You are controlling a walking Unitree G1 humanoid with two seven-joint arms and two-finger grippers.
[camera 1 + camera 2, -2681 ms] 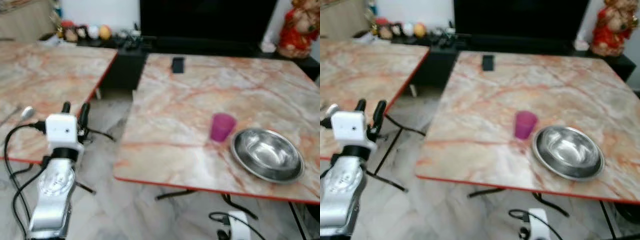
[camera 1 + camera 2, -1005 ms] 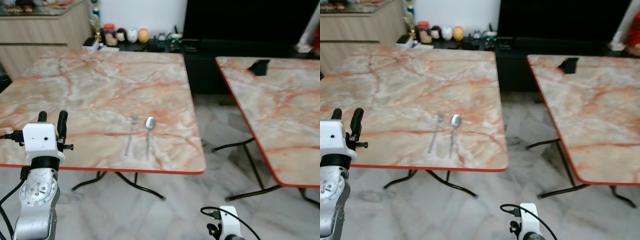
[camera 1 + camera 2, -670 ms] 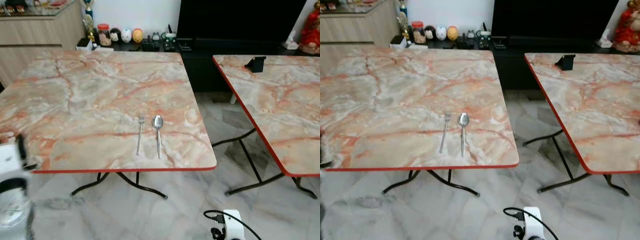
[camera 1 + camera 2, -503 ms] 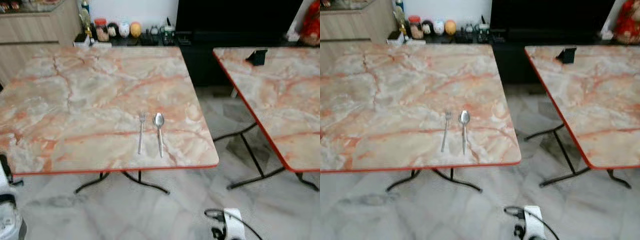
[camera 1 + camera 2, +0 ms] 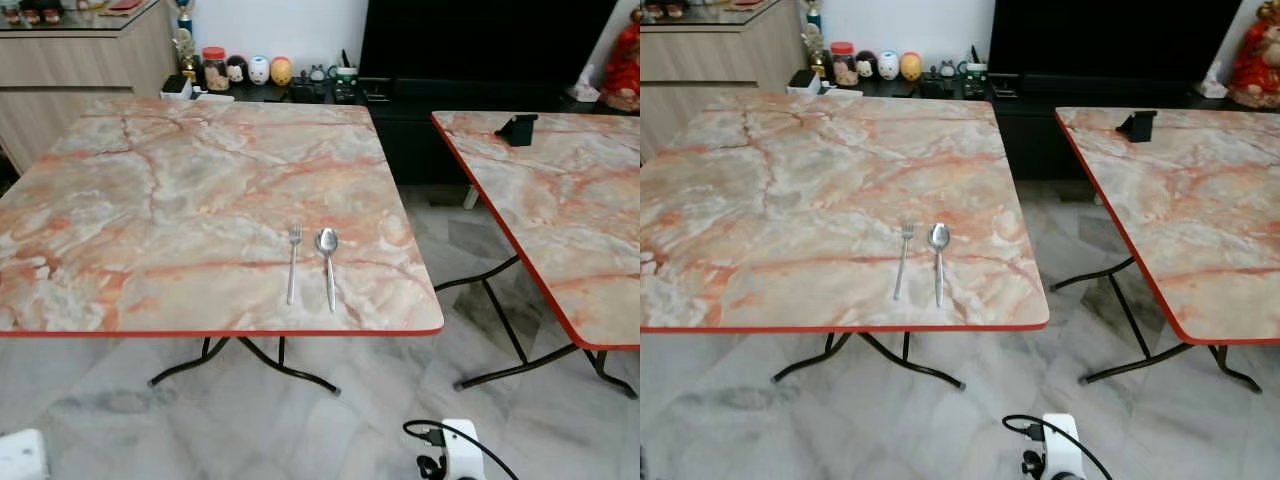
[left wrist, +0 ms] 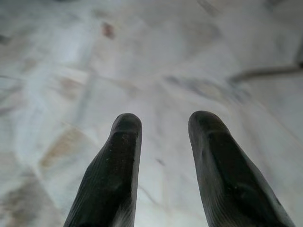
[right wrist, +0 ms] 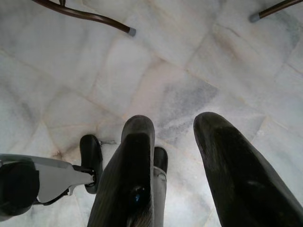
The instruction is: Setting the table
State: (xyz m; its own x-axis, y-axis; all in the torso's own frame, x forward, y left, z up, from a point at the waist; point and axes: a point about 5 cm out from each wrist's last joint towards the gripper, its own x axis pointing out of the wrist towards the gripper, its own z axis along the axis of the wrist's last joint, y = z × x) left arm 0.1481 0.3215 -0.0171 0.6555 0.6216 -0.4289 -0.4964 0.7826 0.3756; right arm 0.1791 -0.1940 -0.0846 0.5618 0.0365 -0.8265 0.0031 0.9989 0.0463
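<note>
Fork (image 5: 293, 263) and spoon (image 5: 327, 264) lie side by side on the table (image 5: 150, 200), now nearer centre. Left gripper (image 6: 163, 124) has dropped low, fingers spread over floor; right gripper (image 7: 173, 127) likewise spread.

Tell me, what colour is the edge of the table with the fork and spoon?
Red. The table has a thin red edge, clearest in the left eye view.

Pale grey-white marble tile floor (image 5: 380, 400), glossy, faint veining. Two square folding tables with pink-orange marbled tops and red edging: one (image 5: 150, 200) centre-left, the other (image 5: 1200, 220) to the right, well apart with a floor gap between. Both on thin black metal legs (image 5: 290, 370). Behind, a low black cabinet (image 5: 400, 110) under a large black screen (image 5: 480, 45). Light wood sideboard (image 5: 70, 70) far left. White wall (image 5: 280, 25). Small round figurines (image 5: 250, 70) along the cabinet top. Even indoor light.
</note>
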